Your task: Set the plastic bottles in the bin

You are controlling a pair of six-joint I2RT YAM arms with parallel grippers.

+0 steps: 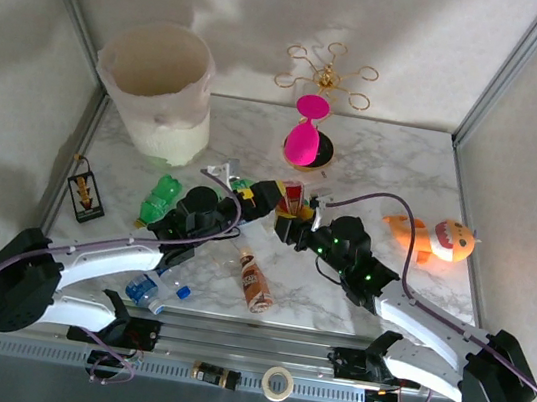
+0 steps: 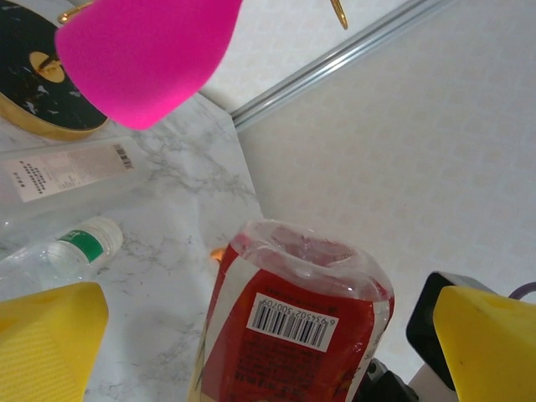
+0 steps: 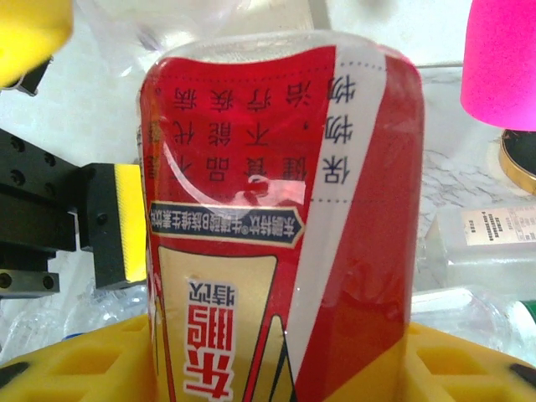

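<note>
**Top view.** At far left of white marble table [image 1: 395, 164]: large round cream-beige bin w/ whitish plastic bag liner [image 1: 158, 94], upright. Mid-table, between the two arm tips: red-labelled clear plastic bottle [image 1: 292, 197], well apart from bin. Left end effector [image 1: 274, 198] at bottle's left side, right end effector [image 1: 291, 220] at its near side. Finger state not legible from this angle.

Elsewhere on table:
- green plastic bottle [image 1: 161, 197], lying left of centre, nearest to bin;
- brown plastic bottle [image 1: 255, 280], lying front centre;
- clear plastic bottle w/ blue cap [image 1: 156, 290], lying beside left arm.

Also noted:
- pink hourglass-shaped object on black base [image 1: 306, 134], rear centre;
- gold wire ornament [image 1: 328, 73] behind it;
- orange plush toy [image 1: 440, 239] at right;
- roll of tape [image 1: 276, 382] on front rail.

**Left wrist view.** Left end effector [image 2: 268, 352] w/ yellow pads [image 2: 46, 343] wide apart, nothing clamped. Red-labelled bottle [image 2: 293, 327] between pads, barcode facing cam. Contact w/ either pad not confirmable. Beyond: pink object [image 2: 142, 50] over black gold-rimmed base, and clear bottle w/ green label and white cap [image 2: 84, 243] lying on marble.

**Right wrist view.** Right end effector [image 3: 276, 381] clamped on red-labelled bottle [image 3: 276, 209], yellow fingers [image 3: 75, 368] on both sides of its lower body, label text upside down to cam. One yellow pad [image 3: 126, 222] of left end effector just beside bottle's edge. Touching or not: cannot tell. Pink object [image 3: 502, 59] at upper right.
</note>
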